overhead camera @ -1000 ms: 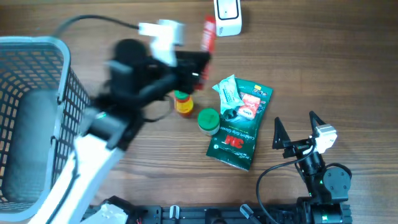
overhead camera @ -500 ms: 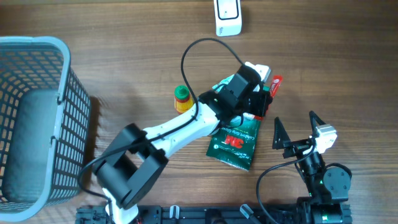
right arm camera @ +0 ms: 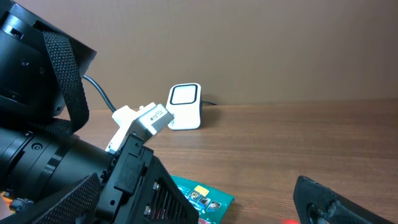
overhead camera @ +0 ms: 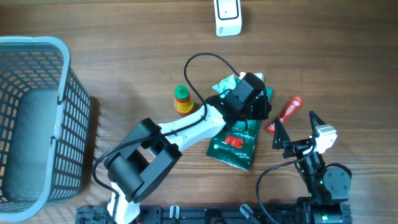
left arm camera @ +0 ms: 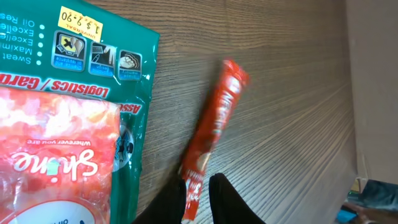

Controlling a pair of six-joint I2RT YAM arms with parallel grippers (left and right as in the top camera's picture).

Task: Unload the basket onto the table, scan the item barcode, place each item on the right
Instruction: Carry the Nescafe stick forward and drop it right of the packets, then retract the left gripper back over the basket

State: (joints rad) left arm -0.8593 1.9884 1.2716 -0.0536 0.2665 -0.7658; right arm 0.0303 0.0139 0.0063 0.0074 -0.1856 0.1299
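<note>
Overhead: one red sachet (overhead camera: 285, 114) is falling to the counter (overhead camera: 124, 56) just right of one green packet (overhead camera: 235, 140). The right pincer (overhead camera: 293, 117) gapes wide.
Left wrist only: the left pincer (left arm camera: 198, 188) is barely parted around the sachet's end; it no longer grips.
Right wrist: one scanner (right arm camera: 185, 106).

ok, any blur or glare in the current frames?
Overhead: sharp, even light, soft shadow beside the basket. Left wrist: pink pouch washed out by glare, red stick blurred by motion. Right wrist: left arm close and soft, scanner clear.
</note>
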